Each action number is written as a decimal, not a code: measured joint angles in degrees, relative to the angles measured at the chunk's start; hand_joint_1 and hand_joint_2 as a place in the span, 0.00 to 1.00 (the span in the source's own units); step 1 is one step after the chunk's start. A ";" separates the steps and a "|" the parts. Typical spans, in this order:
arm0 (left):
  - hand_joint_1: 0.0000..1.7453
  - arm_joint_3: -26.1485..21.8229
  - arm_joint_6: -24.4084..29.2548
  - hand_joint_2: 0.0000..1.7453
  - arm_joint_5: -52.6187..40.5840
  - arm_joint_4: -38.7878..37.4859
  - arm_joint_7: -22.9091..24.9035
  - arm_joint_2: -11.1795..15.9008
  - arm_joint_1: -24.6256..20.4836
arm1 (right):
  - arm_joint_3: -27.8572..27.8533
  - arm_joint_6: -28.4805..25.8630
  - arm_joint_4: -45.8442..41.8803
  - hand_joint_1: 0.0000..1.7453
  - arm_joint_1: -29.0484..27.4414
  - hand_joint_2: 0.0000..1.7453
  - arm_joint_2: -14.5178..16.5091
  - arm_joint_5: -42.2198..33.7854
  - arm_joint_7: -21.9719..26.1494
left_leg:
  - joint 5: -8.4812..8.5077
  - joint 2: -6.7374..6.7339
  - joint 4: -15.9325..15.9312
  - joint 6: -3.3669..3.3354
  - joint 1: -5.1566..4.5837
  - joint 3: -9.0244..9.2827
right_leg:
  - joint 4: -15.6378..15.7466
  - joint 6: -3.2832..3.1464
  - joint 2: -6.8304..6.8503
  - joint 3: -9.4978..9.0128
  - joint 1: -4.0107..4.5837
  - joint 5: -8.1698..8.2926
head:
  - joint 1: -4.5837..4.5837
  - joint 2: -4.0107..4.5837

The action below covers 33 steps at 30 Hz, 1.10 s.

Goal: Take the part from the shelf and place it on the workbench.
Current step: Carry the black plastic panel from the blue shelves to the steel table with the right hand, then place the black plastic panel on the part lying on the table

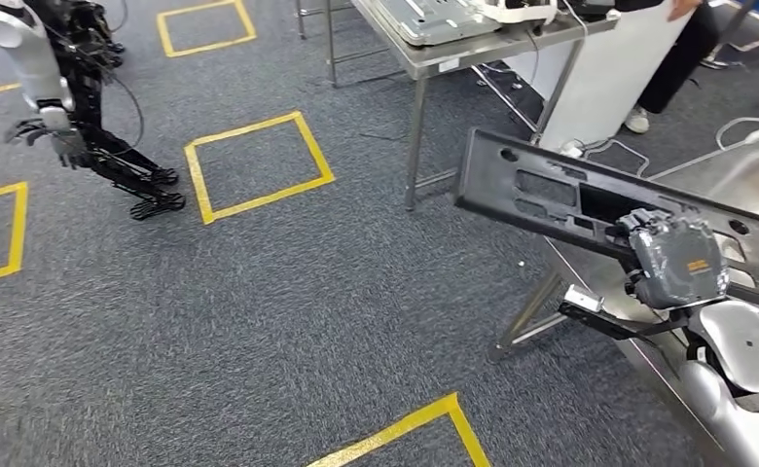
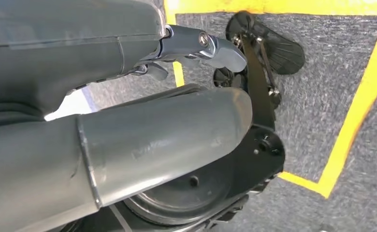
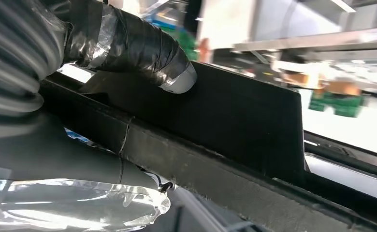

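The part [image 1: 531, 180] is a long black plastic panel with slots and holes. My right hand [image 1: 672, 258] grips it near its middle and holds it tilted. Its left end juts out over the carpet. Its right end lies above the steel workbench [image 1: 736, 175] at the right edge. Up close, a taped finger [image 3: 128, 46] presses on the panel's [image 3: 235, 111] dark face and the thumb sits under its edge. My left hand [image 2: 128, 159] hangs beside my body and holds nothing. One silver finger [image 2: 210, 46] reaches straight out above the thumb.
Another humanoid robot [image 1: 64, 107] stands at the far left on the grey carpet. A second steel table [image 1: 453, 49] with a grey tray stands at the back, and a person [image 1: 672, 63] is beside it. Yellow tape squares [image 1: 259, 165] mark the floor. A white cable [image 1: 745, 126] lies near the workbench.
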State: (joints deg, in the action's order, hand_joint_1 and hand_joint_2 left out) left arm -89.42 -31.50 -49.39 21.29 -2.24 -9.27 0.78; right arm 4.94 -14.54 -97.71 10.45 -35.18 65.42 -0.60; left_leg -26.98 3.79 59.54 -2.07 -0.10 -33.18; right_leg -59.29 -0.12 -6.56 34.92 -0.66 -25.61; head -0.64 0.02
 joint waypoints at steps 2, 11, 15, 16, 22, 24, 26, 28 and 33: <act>0.00 0.00 -0.20 0.00 -0.01 0.00 -0.02 -0.07 -0.04 | -1.62 0.04 0.21 1.00 -0.97 1.00 -0.90 -0.25 0.20 | 0.14 -1.09 -0.64 -0.31 -0.09 0.37 | 0.20 0.79 -1.09 0.16 -0.19 0.16 | 0.02 0.01; 0.00 0.00 -0.72 0.00 0.03 0.00 0.04 -0.45 -0.05 | -7.25 1.20 4.46 1.00 -1.50 1.00 -2.96 -0.87 0.92 | 0.43 -7.31 -2.40 -1.13 0.29 1.46 | -11.33 3.18 6.88 5.93 -1.23 -3.89 | -0.08 0.00; 0.00 0.00 -0.81 0.00 0.10 0.06 0.06 -0.52 -0.14 | -8.01 1.63 5.79 1.00 -1.01 1.00 -3.60 -0.86 0.83 | -0.81 -9.45 -1.59 0.32 -0.03 1.95 | 0.24 2.88 10.46 -0.06 -1.11 0.15 | -0.06 0.01; 0.00 0.00 -0.84 0.00 0.14 0.07 0.07 -0.50 -0.21 | -8.07 1.97 6.32 1.00 -0.77 1.00 -3.78 -0.85 0.76 | -1.06 -9.98 -1.54 0.67 -0.20 2.14 | 0.17 2.36 10.07 0.03 -0.92 0.00 | -0.03 0.01; 0.00 0.01 -1.28 0.00 0.69 0.07 0.26 -0.42 -0.43 | -8.29 3.10 13.16 1.00 2.93 1.00 -5.74 -0.94 0.73 | -7.29 -5.11 8.91 1.87 0.40 -2.10 | 0.21 0.17 6.31 0.02 -1.04 0.11 | -0.02 -0.01; 0.00 0.00 -1.36 0.00 0.78 0.07 0.40 -0.42 -0.25 | -8.33 3.05 15.43 1.00 3.42 1.00 -5.80 -1.08 0.82 | -9.41 -4.28 15.71 1.64 0.37 -5.81 | 0.19 -0.05 5.07 -0.02 -0.66 0.07 | -0.03 -0.01; 0.00 0.00 -1.36 0.00 0.82 0.07 0.46 -0.42 -0.14 | -8.35 3.00 16.65 1.00 3.50 1.00 -5.80 -1.14 0.88 | -9.40 -4.21 17.80 1.44 0.33 -7.16 | 0.17 -0.13 4.37 -0.06 -0.43 0.04 | -0.04 0.01; 0.00 0.00 -1.36 0.00 0.83 0.07 0.49 -0.42 -0.13 | -8.35 2.99 17.03 1.00 3.52 1.00 -5.80 -1.14 0.90 | -9.03 -4.20 17.59 1.35 0.30 -7.16 | 0.17 -0.13 4.20 -0.09 -0.38 0.04 | -0.04 0.01; 0.00 0.00 -1.37 0.00 0.93 0.07 0.55 -0.30 -0.09 | -8.86 2.93 21.57 1.00 4.08 1.00 -6.14 -1.12 0.71 | -0.69 -1.43 3.50 -0.65 -0.36 -1.82 | 0.10 0.10 1.09 -0.09 -0.13 0.04 | -0.03 -0.01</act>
State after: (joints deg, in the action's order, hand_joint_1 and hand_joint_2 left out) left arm -89.42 -32.87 -48.46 21.35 -1.69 -9.57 0.69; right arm -3.92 -11.61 -76.14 14.53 -41.33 64.30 0.11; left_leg -27.67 2.36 63.04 -2.71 -0.45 -35.00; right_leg -59.20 -0.02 -5.47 34.83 -0.78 -25.56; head -0.67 0.01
